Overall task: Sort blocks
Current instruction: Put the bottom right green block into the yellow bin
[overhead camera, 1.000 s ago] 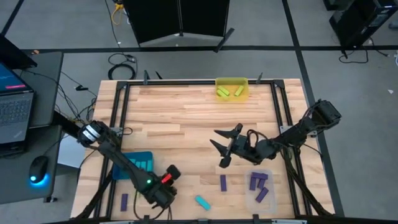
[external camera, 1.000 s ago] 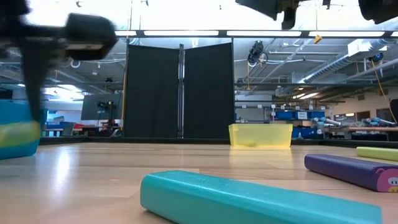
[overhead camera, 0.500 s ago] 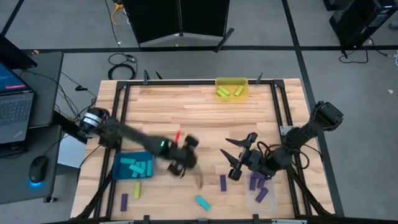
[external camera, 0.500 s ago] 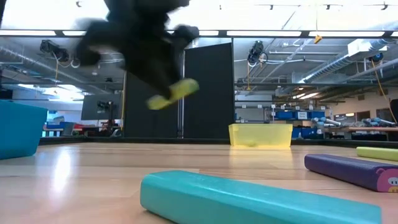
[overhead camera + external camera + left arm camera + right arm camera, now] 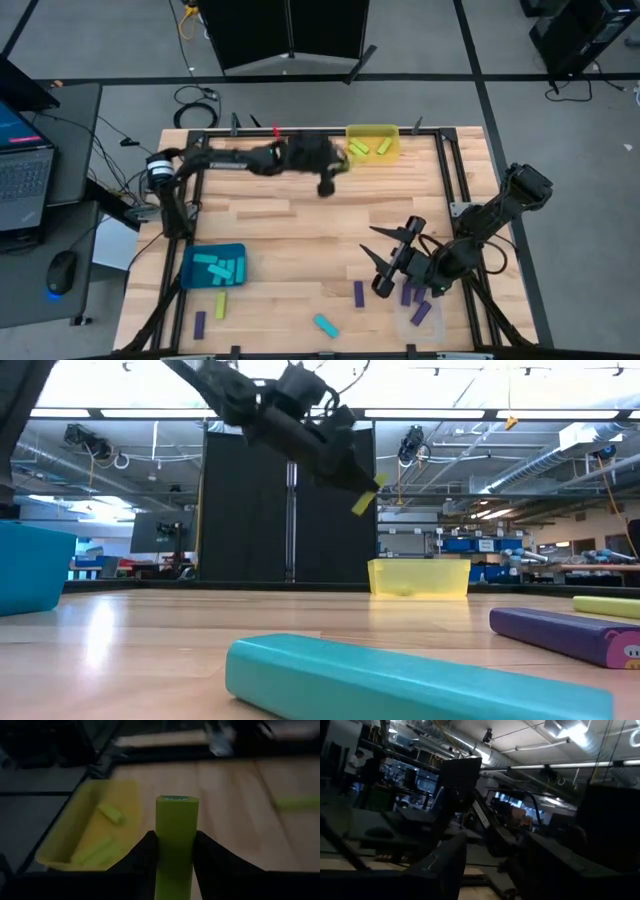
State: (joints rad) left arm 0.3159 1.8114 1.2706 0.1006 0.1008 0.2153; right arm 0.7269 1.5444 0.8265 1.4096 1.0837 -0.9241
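My left gripper [image 5: 333, 170] hangs over the table's far edge, just left of the yellow bin [image 5: 372, 143], shut on a yellow-green block [image 5: 176, 827]. The low view shows that block [image 5: 365, 494] in the air. The yellow bin [image 5: 75, 840] holds three yellow-green blocks. My right gripper [image 5: 385, 264] hovers open and empty at the near right, beside a purple block [image 5: 358, 293]. Cyan blocks lie in the teal bin [image 5: 190, 272], purple ones in the clear bin [image 5: 420, 312]. My left gripper pinches the yellow-green block's two long sides [image 5: 161, 851] between its two fingers [image 5: 145, 855]. The fingers lie along the block, whose free end sticks out past them. They come from the table's left, slanting down. The block is lifted clear, tilted free end down.
Loose on the near strip of table lie a cyan block [image 5: 325, 325], a yellow-green one [image 5: 222, 305] and two purple ones [image 5: 200, 323]. A black frame [image 5: 300, 131] rims the table. The middle of the tabletop is bare wood.
My left gripper has swung fast from the near left corner, past the teal bin, up to the far edge beside the yellow bin, rising and rolling, with the yellow-green block still in it. My right gripper has drawn back toward the near right, by the clear bin, and rolled.
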